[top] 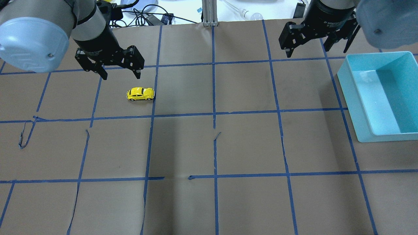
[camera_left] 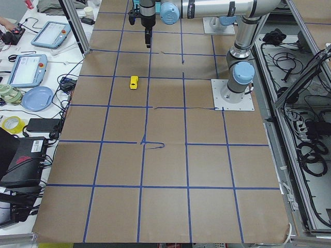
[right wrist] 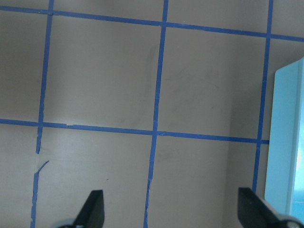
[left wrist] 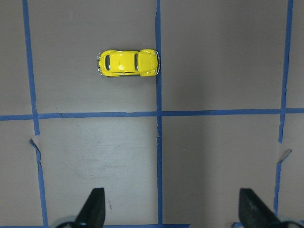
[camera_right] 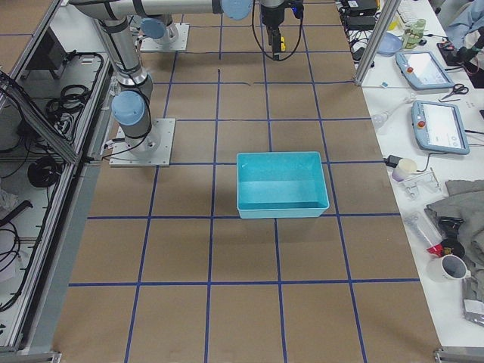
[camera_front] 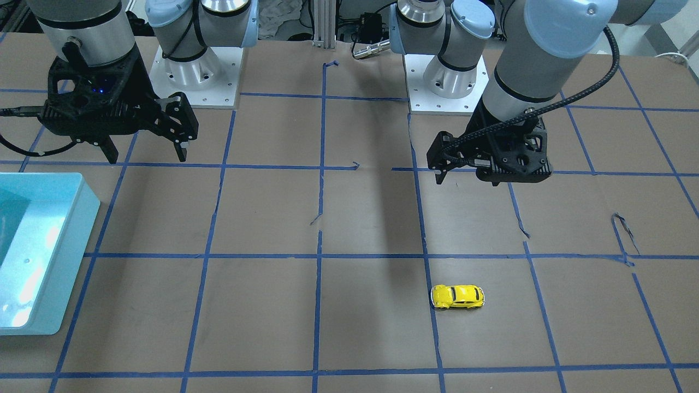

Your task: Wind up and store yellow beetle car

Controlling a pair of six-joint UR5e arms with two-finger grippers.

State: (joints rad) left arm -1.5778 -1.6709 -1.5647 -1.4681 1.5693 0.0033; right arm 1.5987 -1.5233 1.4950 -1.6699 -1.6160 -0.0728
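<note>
The yellow beetle car stands on its wheels on the brown table, beside a blue tape line; it also shows in the front view, the left side view and the left wrist view. My left gripper is open and empty, and hovers above the table just short of the car on the robot's side. My right gripper is open and empty, high over the table near the bin.
A light-blue open bin stands on the robot's right side of the table; its edge shows in the right wrist view. Blue tape lines grid the brown paper cover. Tablets, cables and cups lie on the side benches.
</note>
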